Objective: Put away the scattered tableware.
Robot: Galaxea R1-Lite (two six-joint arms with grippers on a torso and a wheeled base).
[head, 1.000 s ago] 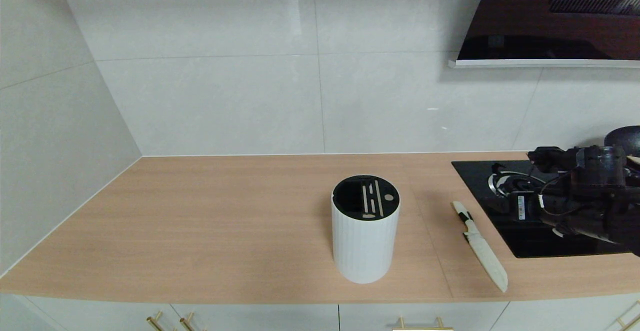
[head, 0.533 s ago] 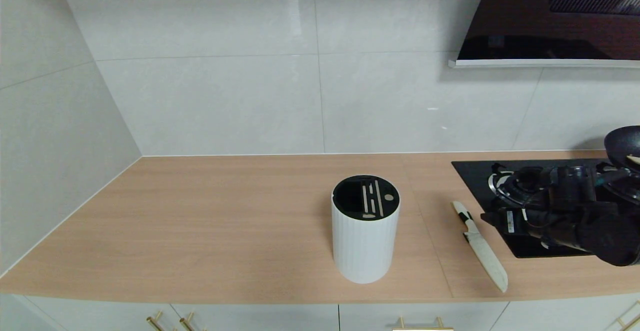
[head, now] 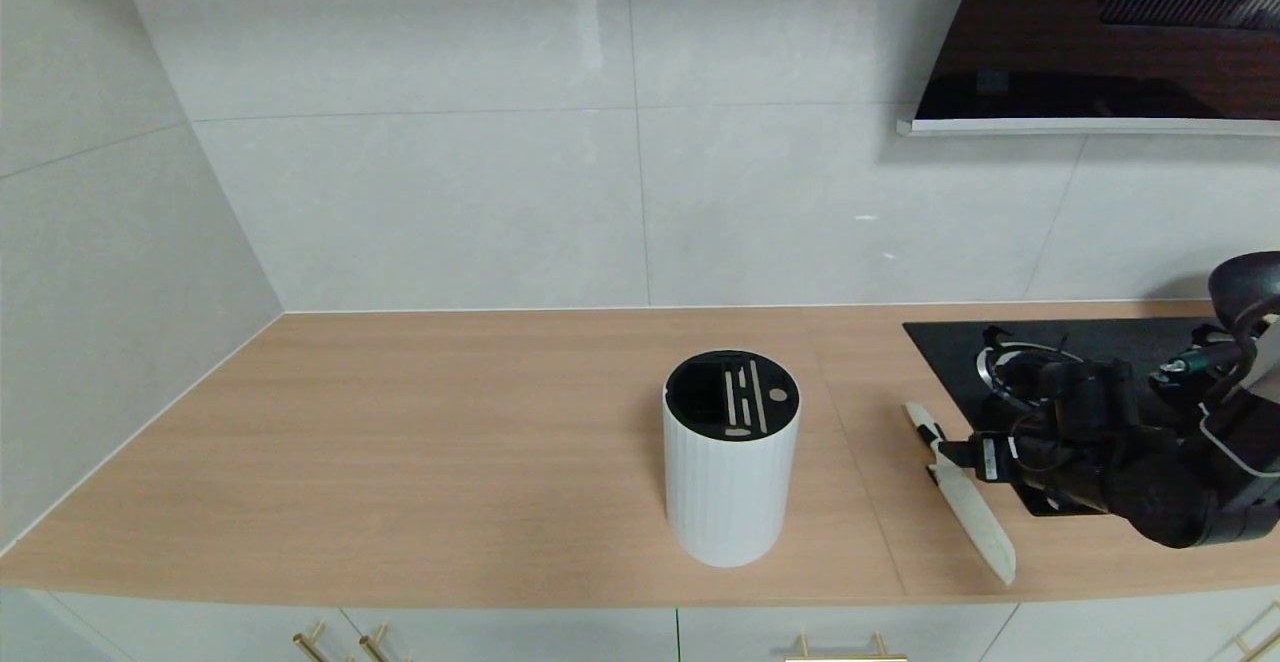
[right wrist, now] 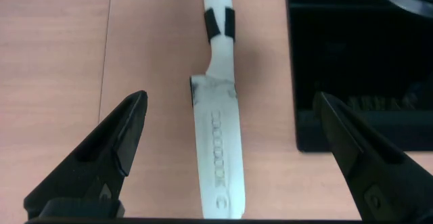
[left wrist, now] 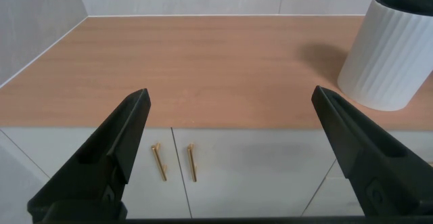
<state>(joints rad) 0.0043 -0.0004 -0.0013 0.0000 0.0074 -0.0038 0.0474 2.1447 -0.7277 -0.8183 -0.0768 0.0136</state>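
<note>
Right gripper [head: 978, 454]: has come down and leftward off the hob [head: 950, 352]; jaws wide open, empty, poised over the knife [head: 962, 494]. Knife: flat on worktop [head: 450, 442], between hob and white holder [head: 730, 487]. Grasp likely next.

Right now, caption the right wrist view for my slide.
Open right gripper poised above the white knife lying on the wooden counter beside the stovetop.

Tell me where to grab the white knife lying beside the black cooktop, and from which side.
Grip the white knife by its narrow black-banded handle, from straight above, the open right gripper straddling its width. It lies flat on the wooden countertop, and the handle is slimmer than the broad blade.
</note>
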